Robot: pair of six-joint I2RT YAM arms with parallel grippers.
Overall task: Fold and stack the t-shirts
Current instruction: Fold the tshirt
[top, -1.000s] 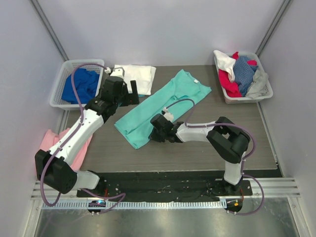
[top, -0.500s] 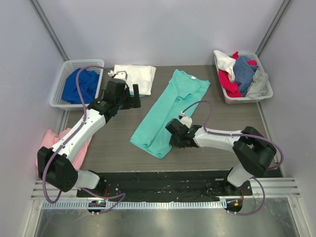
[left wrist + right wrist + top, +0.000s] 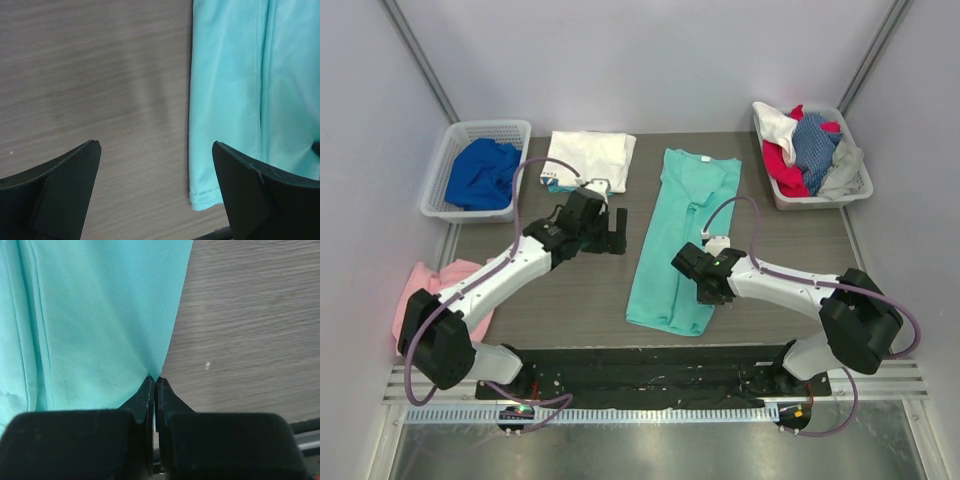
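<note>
Dragged straight, the mint-green t-shirt (image 3: 672,240) could slip from the thin edge pinch of the right gripper (image 3: 154,385); the left gripper (image 3: 155,146) gapes empty.

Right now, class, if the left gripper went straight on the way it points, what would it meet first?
Probably the bare table, just beside the mint-green t-shirt's long edge: the open left gripper frames wood, with the shirt off to one side. Depth is unclear.

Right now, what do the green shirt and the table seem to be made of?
Green shirt: soft matte knit, likely a synthetic sports mesh; tiny pinholes and limp folds show. Table: matte grey wood-look top, probably laminate; the grain is streaky and looks printed.
</note>
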